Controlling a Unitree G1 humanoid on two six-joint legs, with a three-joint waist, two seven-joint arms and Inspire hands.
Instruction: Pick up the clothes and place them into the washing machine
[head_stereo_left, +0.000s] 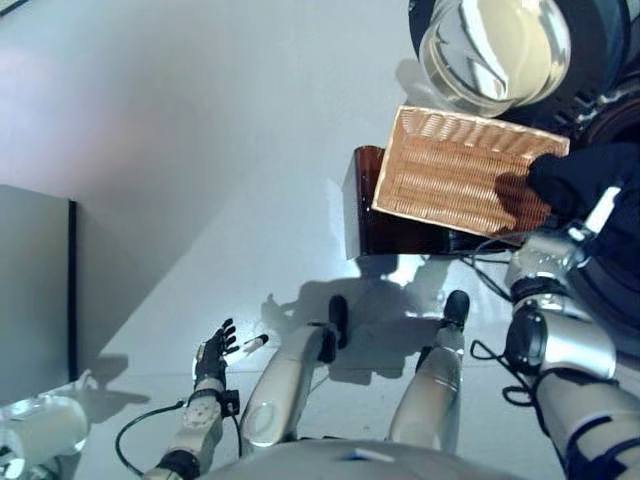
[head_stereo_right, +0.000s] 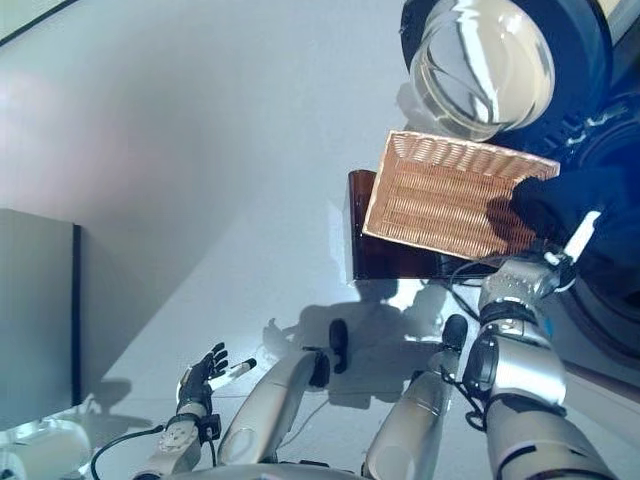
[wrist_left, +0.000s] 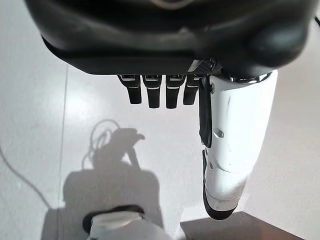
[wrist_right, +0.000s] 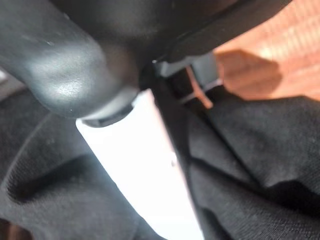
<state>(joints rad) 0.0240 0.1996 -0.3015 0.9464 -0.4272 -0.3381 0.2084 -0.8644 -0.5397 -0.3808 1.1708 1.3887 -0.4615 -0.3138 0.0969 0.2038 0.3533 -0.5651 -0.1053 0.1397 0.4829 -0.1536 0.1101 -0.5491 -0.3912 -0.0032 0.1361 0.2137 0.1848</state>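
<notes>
The shallow wicker basket (head_stereo_left: 450, 165) rests on the low dark brown box (head_stereo_left: 365, 215) beside the washing machine (head_stereo_left: 610, 120). A black garment (head_stereo_left: 580, 175) is bunched at the basket's right end, against the machine's dark opening. My right hand (head_stereo_left: 600, 212) is in that garment, its white thumb (wrist_right: 150, 165) pressed on the black cloth (wrist_right: 250, 150), and it is shut on it. The rest of the basket's bottom shows bare wicker (head_stereo_right: 440, 195). My left hand (head_stereo_left: 215, 350) hangs low at the left over the floor, open and empty, with straight fingers (wrist_left: 155, 92).
The machine's round glass door (head_stereo_left: 495, 45) stands open above the basket. A grey cabinet (head_stereo_left: 35, 290) stands at the left, with a white object (head_stereo_left: 40, 430) at its foot. Pale floor (head_stereo_left: 220, 180) lies between the cabinet and the box.
</notes>
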